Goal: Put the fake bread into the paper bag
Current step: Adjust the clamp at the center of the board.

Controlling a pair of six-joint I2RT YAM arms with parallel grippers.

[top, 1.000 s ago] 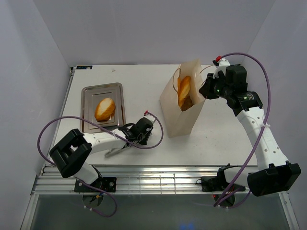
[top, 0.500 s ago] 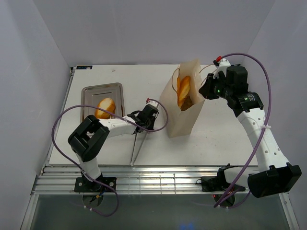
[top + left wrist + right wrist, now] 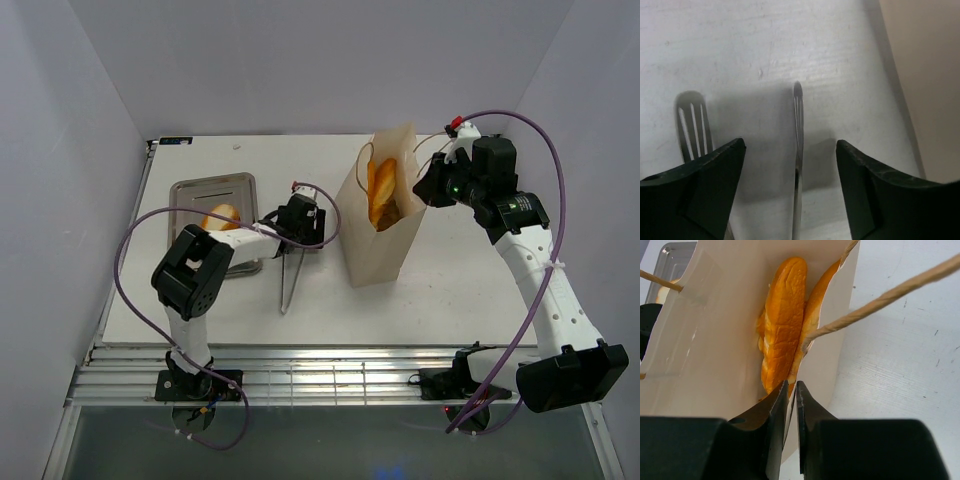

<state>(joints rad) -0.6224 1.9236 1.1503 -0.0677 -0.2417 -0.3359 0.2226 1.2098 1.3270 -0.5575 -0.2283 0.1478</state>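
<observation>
left gripper (image 3: 790, 145) released over tongs (image 3: 798, 125) | right gripper (image 3: 792, 390) clenched on bag (image 3: 715, 340) rim | 1 roll (image 3: 222, 215) on tray (image 3: 190, 190), upper left | likely: centre both tong arms between jaws before closing

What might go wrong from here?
The left fingers stand open over the silver metal tongs; closing off-centre might let the thin tongs slip away. The right fingers pinch only the rim of the cream paper bag; a tug might tip it, spilling the long orange baguette.
</observation>
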